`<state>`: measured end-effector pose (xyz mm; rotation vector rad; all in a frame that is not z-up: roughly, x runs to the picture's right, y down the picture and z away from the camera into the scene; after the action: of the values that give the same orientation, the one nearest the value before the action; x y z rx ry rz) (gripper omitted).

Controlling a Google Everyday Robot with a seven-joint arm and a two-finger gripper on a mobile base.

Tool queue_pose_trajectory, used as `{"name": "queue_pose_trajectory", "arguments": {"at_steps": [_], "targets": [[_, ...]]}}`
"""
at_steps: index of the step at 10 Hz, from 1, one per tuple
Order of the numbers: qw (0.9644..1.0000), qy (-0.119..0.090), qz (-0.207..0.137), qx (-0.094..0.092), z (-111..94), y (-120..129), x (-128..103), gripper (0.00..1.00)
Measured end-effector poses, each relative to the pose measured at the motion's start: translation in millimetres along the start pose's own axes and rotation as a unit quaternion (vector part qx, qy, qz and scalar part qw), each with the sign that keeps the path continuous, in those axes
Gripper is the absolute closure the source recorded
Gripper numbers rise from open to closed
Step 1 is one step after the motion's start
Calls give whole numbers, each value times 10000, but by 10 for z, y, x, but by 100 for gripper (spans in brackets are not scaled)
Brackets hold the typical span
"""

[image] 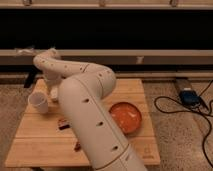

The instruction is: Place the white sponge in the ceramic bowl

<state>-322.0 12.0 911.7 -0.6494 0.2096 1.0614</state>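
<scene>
The ceramic bowl (126,116) is orange-terracotta with pale flecks and sits on the right part of the wooden table (40,145). My arm rises from the bottom centre and bends over the table's back left. The gripper (52,91) hangs down there, just right of a small white cup (39,102) and low over the table. The white sponge does not show clearly; the arm covers the spot beside the gripper.
A brown bar (63,123) lies left of the arm, and a second dark brown item (77,146) peeks out lower down. A blue box with black cables (190,96) lies on the floor to the right. A dark wall with rails runs behind.
</scene>
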Motion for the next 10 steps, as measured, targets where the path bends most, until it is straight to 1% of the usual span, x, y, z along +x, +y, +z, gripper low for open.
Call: {"name": "queue_pose_trajectory", "arguments": {"at_steps": [1, 3, 4, 6, 7, 10], "targets": [[10000, 10, -39, 12, 34, 28, -4, 35], [9999, -25, -109, 94, 129, 83, -24, 35], [9998, -58, -139, 146, 179, 115, -47, 35], [9996, -60, -148, 245, 308, 161, -95, 35], [9995, -58, -132, 282, 360, 149, -126, 35], [9991, 66, -50, 405, 530, 44, -183, 35]]}}
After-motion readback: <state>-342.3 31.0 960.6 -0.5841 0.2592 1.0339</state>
